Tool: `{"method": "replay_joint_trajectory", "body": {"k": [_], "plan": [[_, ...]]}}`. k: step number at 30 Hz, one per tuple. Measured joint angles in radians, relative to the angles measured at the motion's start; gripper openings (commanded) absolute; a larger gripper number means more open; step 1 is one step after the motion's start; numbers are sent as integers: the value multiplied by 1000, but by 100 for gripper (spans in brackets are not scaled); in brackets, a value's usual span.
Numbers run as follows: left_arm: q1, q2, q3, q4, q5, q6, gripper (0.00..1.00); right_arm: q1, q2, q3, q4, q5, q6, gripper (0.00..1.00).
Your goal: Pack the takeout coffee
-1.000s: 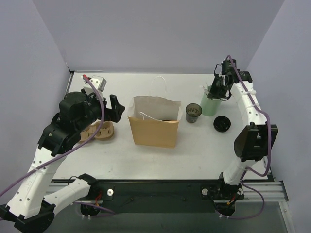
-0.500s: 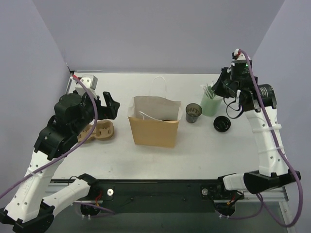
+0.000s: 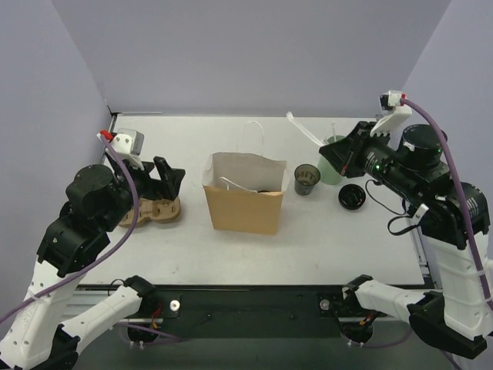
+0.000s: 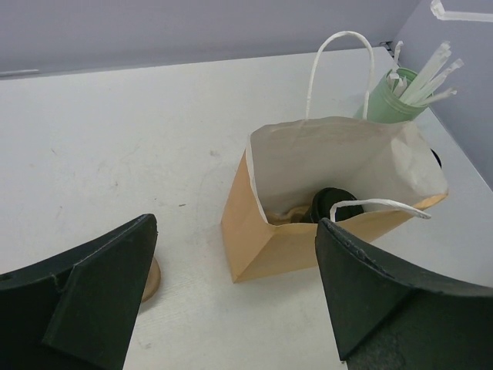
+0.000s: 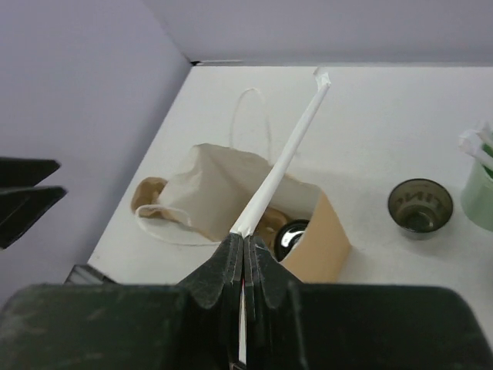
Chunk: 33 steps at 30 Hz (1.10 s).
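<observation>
— Looking from overhead, where is the coffee sitting?
— The coffee cup (image 3: pixel 266 190) is sitting inside the paper bag (image 3: pixel 243 210), showing only as a dark patch at the right of the open mouth. The left claw (image 3: pixel 169 171) is hovering well to the bag's left, above the pulp tray (image 3: pixel 158 210), spread and holding nothing. The right claw (image 3: pixel 327 152) is hanging off to the bag's right, over the green cup (image 3: pixel 331 169), clenching a white straw (image 3: pixel 304 129) that is pointing away to the left.
— Any room around the bag?
— Bare table (image 3: pixel 231 254) is lying in front of it. An open dark cup (image 3: pixel 306 179) is standing just beside its right side, with a loose black lid (image 3: pixel 351 196) a little further right.
— And the left wrist camera?
— The fingers (image 4: pixel 100 285) are gaping wide and empty, framing the paper bag (image 4: pixel 285 247). The coffee cup (image 4: pixel 333 202) is showing its black top low inside, under the near handle (image 4: pixel 377 201), which is flopping across the rim. The far handle (image 4: pixel 341 33) is standing upright.
— The right wrist?
— The right claw (image 5: pixel 245 243) is pinching the straw (image 5: pixel 285 154) at its lower end, and the straw is slanting up across the bag's mouth. The coffee cup (image 5: pixel 291 235) is glinting down inside, against the tan wall, below and beyond the tips.
</observation>
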Motion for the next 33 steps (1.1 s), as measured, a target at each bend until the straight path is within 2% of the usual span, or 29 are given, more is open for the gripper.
{"method": "replay_joint_trajectory", "body": {"k": [9,15,23,24,26,27,29,30,32,33], "plan": [[-37,-17,0,-9,-31,52,95,70,-60,-75,105,-270,77,0],[-52,-19,0,-27,-62,90,96,124,-18,-129,107,-336,106,0],[-53,-37,0,-45,-85,109,96,185,154,-134,112,-336,121,1],[-53,-39,0,-47,-86,113,96,192,179,-129,109,-332,120,4],[-53,-42,4,-50,-90,119,96,202,244,-102,104,-324,119,16],[-53,-42,6,-51,-93,122,97,209,279,-81,99,-317,121,29],[-53,-43,8,-52,-98,128,97,225,354,-25,85,-293,128,37],[-53,-43,10,-53,-101,132,97,232,392,7,82,-280,129,45],[-53,-44,13,-53,-105,141,97,243,451,61,80,-251,135,52],[-53,-43,15,-56,-107,145,97,246,470,77,80,-235,135,60]]}}
